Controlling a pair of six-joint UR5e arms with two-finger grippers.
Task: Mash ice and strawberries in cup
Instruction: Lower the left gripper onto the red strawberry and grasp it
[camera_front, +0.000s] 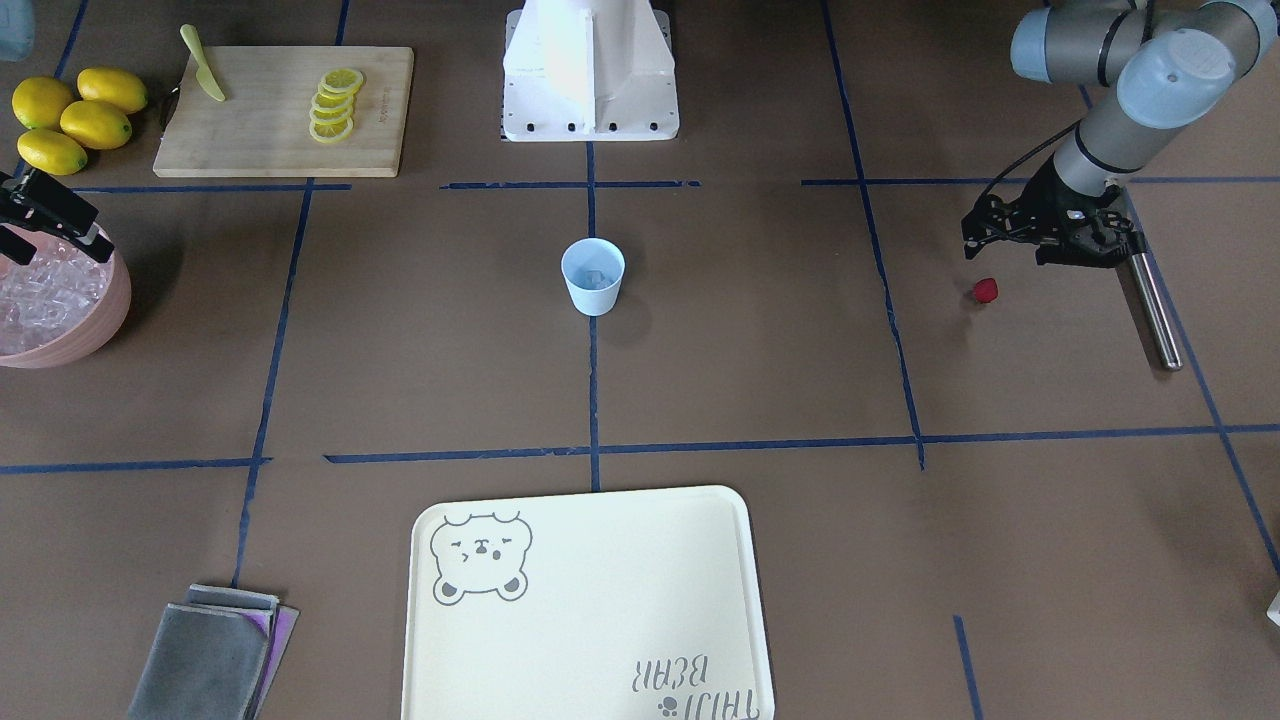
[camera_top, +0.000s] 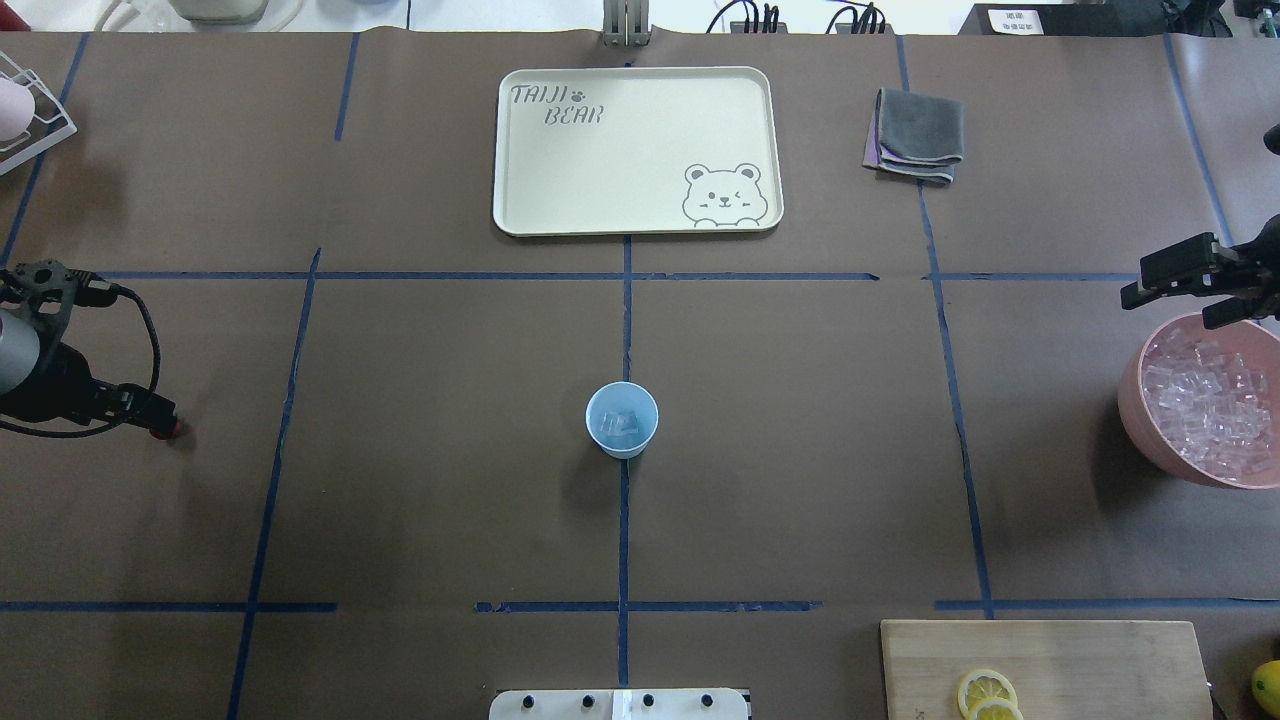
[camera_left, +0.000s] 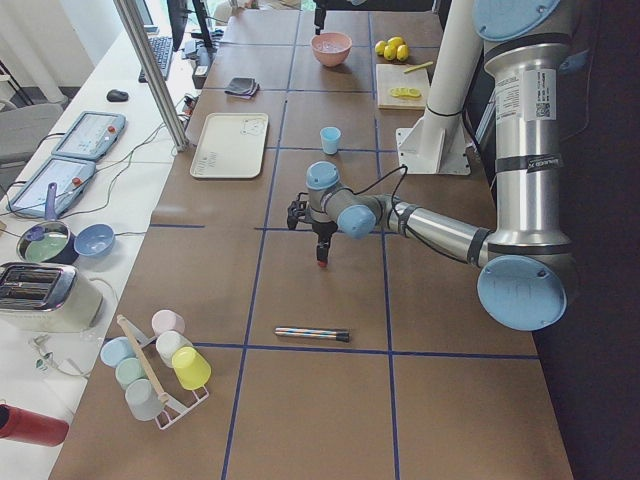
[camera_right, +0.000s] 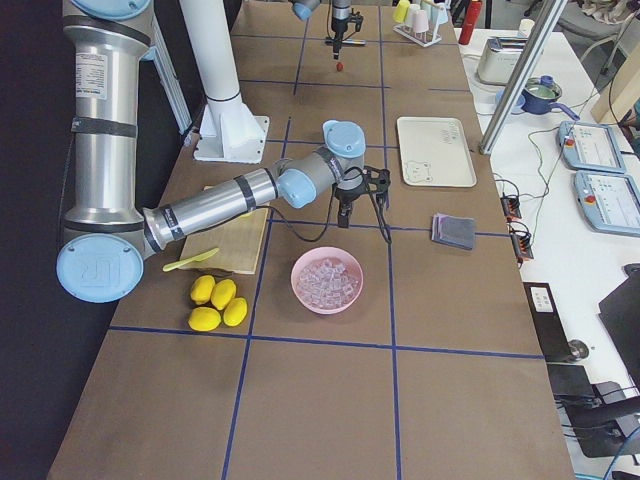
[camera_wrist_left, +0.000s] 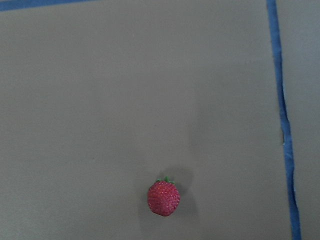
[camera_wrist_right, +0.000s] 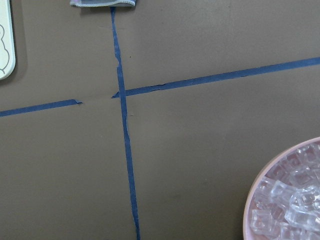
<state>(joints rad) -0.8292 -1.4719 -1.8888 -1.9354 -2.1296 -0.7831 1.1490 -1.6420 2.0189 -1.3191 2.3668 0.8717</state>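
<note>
The light blue cup (camera_top: 622, 420) stands upright at the table's middle with a few clear ice cubes (camera_top: 620, 425) inside; it also shows in the front view (camera_front: 592, 277). The red strawberry (camera_front: 986, 290) lies on the brown table, also in the left wrist view (camera_wrist_left: 163, 198). My left gripper (camera_front: 1005, 250) hangs open just above it and holds nothing. My right gripper (camera_top: 1190, 290) is open and empty over the far rim of the pink bowl (camera_top: 1135, 400), which is full of ice (camera_top: 1210, 400).
A metal rod (camera_front: 1155, 310) lies beside the left arm. A cream tray (camera_top: 520, 200) and grey cloths (camera_top: 915, 135) are on the far side. A cutting board (camera_front: 260, 140) with lemon slices and a knife, and whole lemons (camera_front: 75, 120), sit near the bowl.
</note>
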